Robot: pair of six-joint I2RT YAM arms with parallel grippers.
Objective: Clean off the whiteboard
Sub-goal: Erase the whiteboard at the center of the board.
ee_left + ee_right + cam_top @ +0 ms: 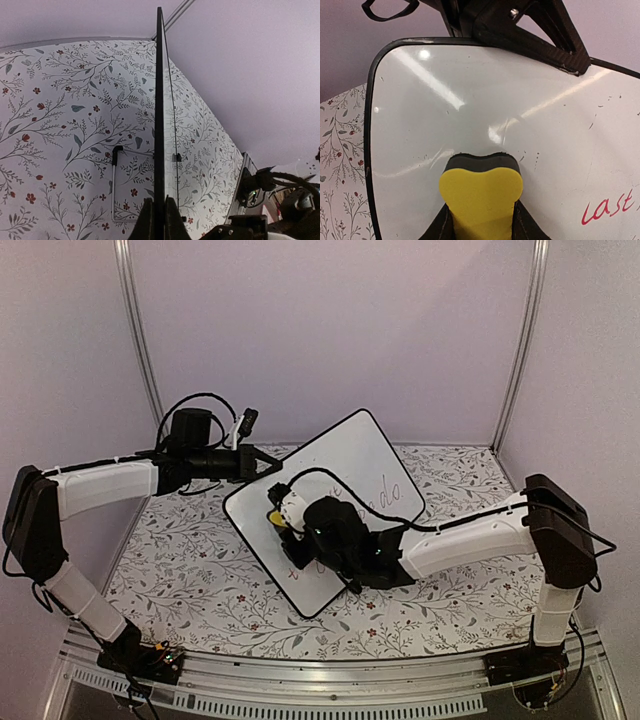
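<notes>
The whiteboard (350, 462) is raised on a tilt above the table, with faint writing on its right half. My left gripper (262, 465) is shut on its upper left edge. In the left wrist view the whiteboard (160, 100) runs edge-on away from my left gripper (159, 216), pinched between both fingers. My right gripper (285, 520) is shut on a yellow eraser (275, 518) and presses it on the board's left part. In the right wrist view the eraser (481, 187) has its black felt flat on the whiteboard (470, 100), held by my right gripper (481, 227). Red writing (610, 210) lies to its right.
A floral cloth (190, 570) covers the table, with purple walls behind and at both sides. A thin wire leg (114, 185) with a black tip sticks out from the board's back. An aluminium rail (330, 680) runs along the near edge. A cable (330, 475) loops over the board.
</notes>
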